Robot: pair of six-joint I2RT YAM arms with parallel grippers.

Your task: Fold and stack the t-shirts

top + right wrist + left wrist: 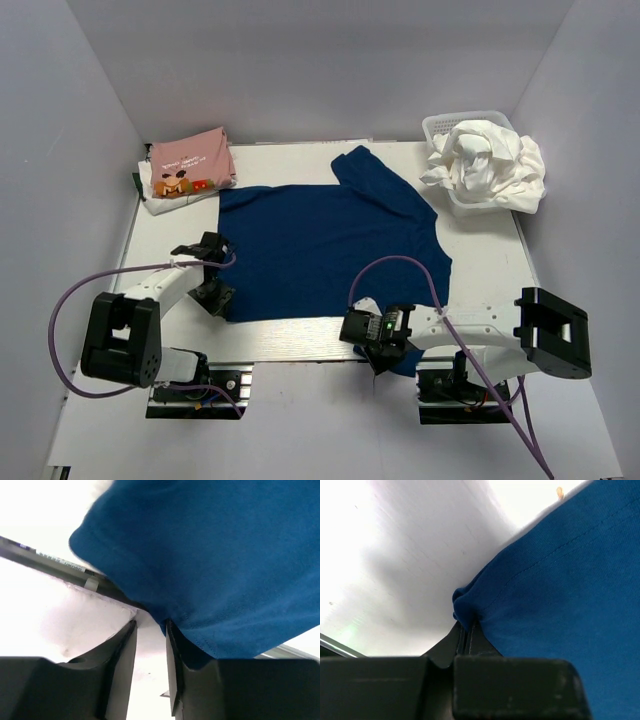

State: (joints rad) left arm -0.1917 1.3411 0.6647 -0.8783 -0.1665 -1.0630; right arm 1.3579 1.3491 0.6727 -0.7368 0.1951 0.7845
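Note:
A navy blue t-shirt (pixel 330 250) lies spread flat in the middle of the table. My left gripper (pixel 220 297) sits at its near left corner. In the left wrist view the left gripper (pixel 465 627) is shut, pinching a bunched fold of the navy cloth (pixel 560 590). My right gripper (pixel 378 352) is at the shirt's near right hem, by the table's front edge. In the right wrist view the right gripper (pixel 150 625) has a clear gap between its jaws. The navy hem (pixel 210 555) drapes over one finger and reaches the tips. A folded pink t-shirt (pixel 190 165) rests on white cloth at the back left.
A white mesh basket (pixel 440 125) at the back right holds a heap of crumpled white t-shirts (pixel 490 165). The metal front rail of the table (pixel 45 557) runs just under the right gripper. Grey walls close in the left, back and right sides.

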